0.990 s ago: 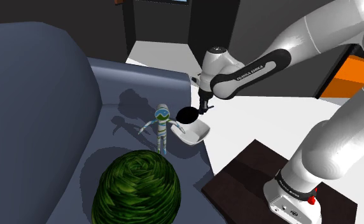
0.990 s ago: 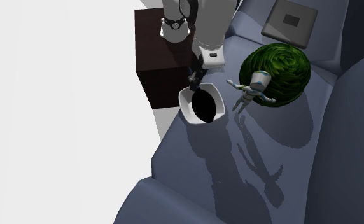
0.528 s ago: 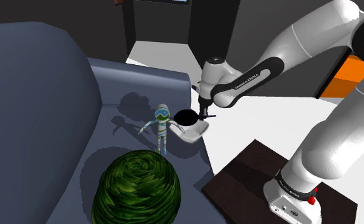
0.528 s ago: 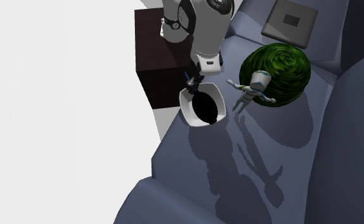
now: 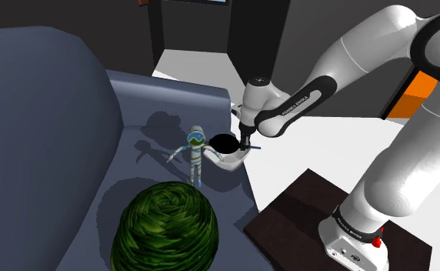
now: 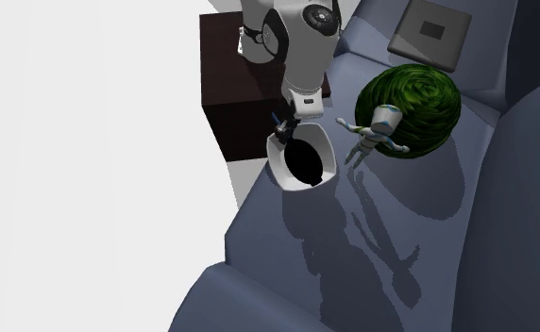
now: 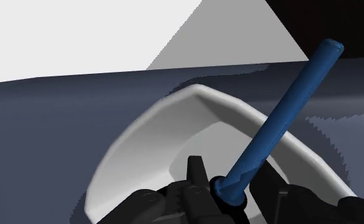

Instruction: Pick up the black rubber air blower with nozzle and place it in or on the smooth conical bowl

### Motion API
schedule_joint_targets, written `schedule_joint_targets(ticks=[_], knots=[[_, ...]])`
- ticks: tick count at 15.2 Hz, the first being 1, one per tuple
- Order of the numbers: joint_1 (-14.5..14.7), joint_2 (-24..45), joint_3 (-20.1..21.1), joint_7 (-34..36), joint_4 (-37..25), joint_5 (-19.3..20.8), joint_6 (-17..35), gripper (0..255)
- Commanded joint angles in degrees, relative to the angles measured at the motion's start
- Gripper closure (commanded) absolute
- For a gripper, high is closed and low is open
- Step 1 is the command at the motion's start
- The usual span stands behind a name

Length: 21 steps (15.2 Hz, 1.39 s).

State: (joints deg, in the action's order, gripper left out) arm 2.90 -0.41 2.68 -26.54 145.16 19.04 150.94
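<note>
The air blower is a black bulb (image 5: 225, 142) with a blue nozzle (image 7: 282, 114). Its bulb (image 6: 306, 162) lies inside the white bowl (image 6: 326, 147), which sits on the sofa seat near its edge. My gripper (image 5: 246, 140) hangs low over the bowl's rim (image 5: 240, 160) on the side toward the stand. In the wrist view my gripper (image 7: 228, 191) is shut on the base of the nozzle, and the blue tube slants up and away over the bowl (image 7: 149, 146). The bulb is hidden there behind the fingers (image 7: 196, 175).
A small toy figure (image 5: 196, 152) with spread arms stands right beside the bowl. Behind it lies a round green cushion (image 5: 165, 227). The blue-grey sofa (image 5: 49, 115) has a tall arm. A dark brown stand (image 5: 311, 215) sits on the white floor. A grey square pad (image 6: 435, 30) lies on the sofa.
My hand has sunk a little closer to the bowl and the forearm has swung. The black bulb has settled slightly deeper in the bowl. The toy and cushion have not moved.
</note>
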Motion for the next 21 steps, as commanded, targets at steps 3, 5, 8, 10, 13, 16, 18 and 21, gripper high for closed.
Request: schedule_joint_targets(ticks=[3, 5, 8, 10, 13, 16, 18, 21], knots=[[0.2, 0.2, 0.2, -0.1, -0.1, 0.0, 0.3, 255], [0.2, 0.0, 0.1, -0.3, -0.1, -0.1, 0.1, 0], [0.2, 0.1, 0.1, -0.3, -0.1, 0.0, 0.2, 0], [0.2, 0.2, 0.1, -0.1, -0.1, 0.0, 0.3, 0], [1.1, -5.6, 0.7, -2.4, -0.3, -3.2, -5.6, 0], [1.4, -7.0, 0.8, -2.8, -0.5, -4.0, -7.2, 0], [1.4, -7.0, 0.8, -2.8, -0.5, -3.9, -7.2, 0], [1.4, -7.0, 0.8, -2.8, -0.5, -3.9, -7.2, 0]])
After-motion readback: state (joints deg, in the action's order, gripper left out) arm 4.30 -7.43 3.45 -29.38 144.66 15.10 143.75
